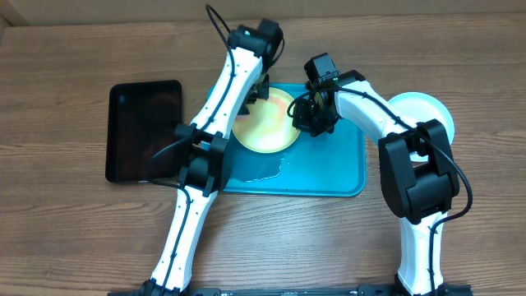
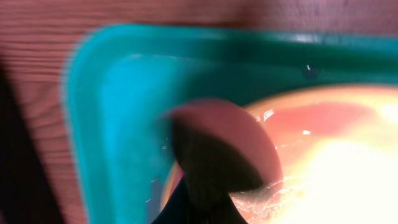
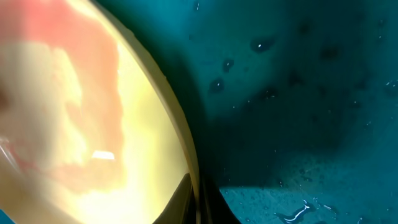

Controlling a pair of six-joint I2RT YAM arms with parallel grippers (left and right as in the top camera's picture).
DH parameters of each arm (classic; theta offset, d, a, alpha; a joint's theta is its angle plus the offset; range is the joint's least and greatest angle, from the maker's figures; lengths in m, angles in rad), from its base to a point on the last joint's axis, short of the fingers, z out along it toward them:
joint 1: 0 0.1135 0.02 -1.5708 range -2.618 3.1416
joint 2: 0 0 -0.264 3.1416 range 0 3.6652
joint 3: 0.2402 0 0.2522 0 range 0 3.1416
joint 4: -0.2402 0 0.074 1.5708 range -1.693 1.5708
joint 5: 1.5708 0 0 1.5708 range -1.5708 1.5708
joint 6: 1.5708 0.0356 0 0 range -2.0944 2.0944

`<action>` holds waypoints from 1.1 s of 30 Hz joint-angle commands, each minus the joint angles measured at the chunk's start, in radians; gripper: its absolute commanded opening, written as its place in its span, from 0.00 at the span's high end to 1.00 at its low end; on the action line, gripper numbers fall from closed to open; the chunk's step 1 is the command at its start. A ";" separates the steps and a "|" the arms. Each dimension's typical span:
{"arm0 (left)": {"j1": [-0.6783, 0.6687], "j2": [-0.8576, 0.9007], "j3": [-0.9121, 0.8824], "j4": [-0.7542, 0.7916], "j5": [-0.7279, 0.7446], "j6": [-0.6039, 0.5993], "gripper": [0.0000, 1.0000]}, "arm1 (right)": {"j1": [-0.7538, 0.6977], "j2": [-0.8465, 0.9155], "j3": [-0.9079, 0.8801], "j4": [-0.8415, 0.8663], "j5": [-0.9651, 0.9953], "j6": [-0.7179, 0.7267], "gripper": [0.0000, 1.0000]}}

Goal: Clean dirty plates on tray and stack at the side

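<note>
A pale yellow plate (image 1: 265, 127) with a red smear lies on the wet turquoise tray (image 1: 337, 177). My right gripper (image 1: 306, 119) is shut on the plate's right rim. The right wrist view shows the fingers (image 3: 196, 202) pinching the rim of the plate (image 3: 93, 124) above the tray (image 3: 298, 93). My left gripper (image 1: 256, 92) is at the plate's far left edge. In the blurred left wrist view its fingers (image 2: 211, 205) form one dark mass shut on a brown rounded pad (image 2: 217, 143), which rests on the smeared plate (image 2: 336, 143) near the tray's corner (image 2: 112, 124).
A white plate with a light-blue rim (image 1: 423, 107) lies on the table right of the tray, partly behind my right arm. A black tray (image 1: 144, 131) lies left of the turquoise tray. A puddle of water (image 1: 267, 171) sits on the tray in front of the plate.
</note>
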 commanded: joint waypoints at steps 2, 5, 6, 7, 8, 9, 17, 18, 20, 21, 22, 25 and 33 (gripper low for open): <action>0.014 0.010 0.128 -0.059 0.039 -0.038 0.96 | 0.005 0.031 -0.006 -0.027 0.009 -0.047 0.96; 0.037 0.010 0.203 -0.111 0.106 -0.027 0.96 | 0.005 -0.002 -0.006 -0.036 0.005 -0.064 0.96; 0.044 0.010 0.224 -0.129 0.109 -0.027 0.96 | 0.005 -0.019 -0.006 -0.037 0.006 -0.068 0.96; 0.050 0.010 0.246 -0.143 0.108 -0.026 0.96 | 0.005 -0.042 -0.006 -0.039 0.012 -0.076 0.96; 0.056 0.010 0.255 -0.143 0.116 0.007 0.96 | 0.005 -0.064 -0.006 -0.041 0.016 -0.088 0.96; 0.059 0.009 0.261 -0.143 0.125 0.028 0.96 | 0.005 -0.086 -0.006 -0.046 0.031 -0.089 0.96; 0.060 0.009 0.262 -0.135 0.123 0.034 0.96 | 0.042 -0.282 -0.006 -0.182 0.391 -0.080 0.96; 0.061 0.009 0.262 -0.130 0.119 0.034 0.96 | 0.051 -0.298 -0.006 -0.198 0.438 -0.076 0.96; 0.061 0.010 0.262 -0.124 0.107 0.033 0.96 | 0.071 -0.327 -0.006 -0.237 0.549 -0.040 0.96; 0.061 0.010 0.262 -0.123 0.104 0.033 0.96 | 0.082 -0.338 -0.006 -0.254 0.597 -0.023 0.96; 0.061 0.010 0.262 -0.122 0.102 0.033 0.96 | 0.092 -0.346 -0.006 -0.272 0.642 -0.005 0.96; 0.061 0.011 0.262 -0.123 0.102 0.033 0.96 | 0.130 -0.361 -0.006 -0.332 0.780 0.064 0.96; 0.061 0.011 0.261 -0.121 0.103 0.033 0.96 | 0.262 -0.363 -0.006 -0.476 1.073 0.240 0.96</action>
